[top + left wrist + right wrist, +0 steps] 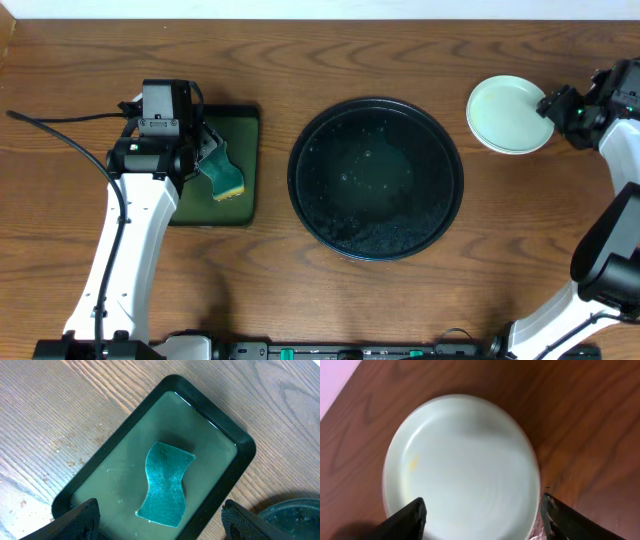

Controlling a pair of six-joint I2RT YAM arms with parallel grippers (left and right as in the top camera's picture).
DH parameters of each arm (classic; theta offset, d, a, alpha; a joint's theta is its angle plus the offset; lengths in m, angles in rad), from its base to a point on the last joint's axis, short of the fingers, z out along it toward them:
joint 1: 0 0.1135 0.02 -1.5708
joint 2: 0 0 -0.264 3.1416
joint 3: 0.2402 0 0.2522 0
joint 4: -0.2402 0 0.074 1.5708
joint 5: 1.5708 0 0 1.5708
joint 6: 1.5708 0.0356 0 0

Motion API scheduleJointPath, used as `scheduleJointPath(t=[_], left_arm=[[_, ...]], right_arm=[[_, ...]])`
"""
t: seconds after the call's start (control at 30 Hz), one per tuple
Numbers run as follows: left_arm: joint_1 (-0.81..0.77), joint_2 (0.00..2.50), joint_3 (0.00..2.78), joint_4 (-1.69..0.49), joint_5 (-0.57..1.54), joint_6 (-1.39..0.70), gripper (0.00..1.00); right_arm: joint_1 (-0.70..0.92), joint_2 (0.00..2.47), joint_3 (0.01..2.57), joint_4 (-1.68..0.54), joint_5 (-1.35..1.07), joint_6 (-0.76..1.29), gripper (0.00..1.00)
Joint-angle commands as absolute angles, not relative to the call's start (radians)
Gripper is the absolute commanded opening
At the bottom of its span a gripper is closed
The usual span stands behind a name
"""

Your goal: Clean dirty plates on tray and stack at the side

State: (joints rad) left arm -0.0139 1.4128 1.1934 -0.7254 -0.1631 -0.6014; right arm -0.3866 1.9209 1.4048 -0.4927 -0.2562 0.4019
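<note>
Plates [508, 115] are stacked on the counter [300, 60] beside the bare tray [330, 215], right hand [482, 512] held open over them, seemingly for release; left hand [161, 520] is held open above the sponge [165, 482] in its green tray [235, 445]
</note>
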Motion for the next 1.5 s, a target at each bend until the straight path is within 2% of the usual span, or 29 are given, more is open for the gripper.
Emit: scheduleJointPath(t=[0.0,0.17,0.23,0.5,0.53,0.83,1.23,1.47], left_arm=[[-0.010,1.420,1.215,-0.725,-0.172,-0.595,0.79],[-0.010,1.420,1.215,-0.725,-0.172,-0.595,0.79],[-0.010,1.420,1.215,-0.725,-0.172,-0.595,0.79],[-0.010,1.420,1.215,-0.725,-0.172,-0.595,0.79],[-0.010,1.420,1.215,-0.725,-0.172,-0.595,0.79],[-0.010,1.420,1.215,-0.725,-0.172,-0.595,0.79],[-0.010,1.420,1.215,-0.725,-0.172,-0.595,0.79],[-0.010,1.420,1.215,-0.725,-0.172,-0.595,0.79]], right_arm=[[-0.378,1.782,1.408,-0.567,-0.303,0.403,0.70],[-0.378,1.615,1.406,-0.789,-0.293,0.376,0.74],[-0.378,1.543,1.401,-0.874,-0.294,0.338,0.80],[-0.377,1.219,1.268,-1.040,-0.340,0.268,0.82],[-0.377,1.166,1.237,-1.047,-0.372,0.268,0.99],[-0.377,0.902,1.123,-1.110,-0.393,0.268,0.99],[-0.373,0.857,1.123,-1.127,-0.391,0.268,0.99],[-0.351,0.857,1.123,-1.127,-0.077,0.268,0.99]])
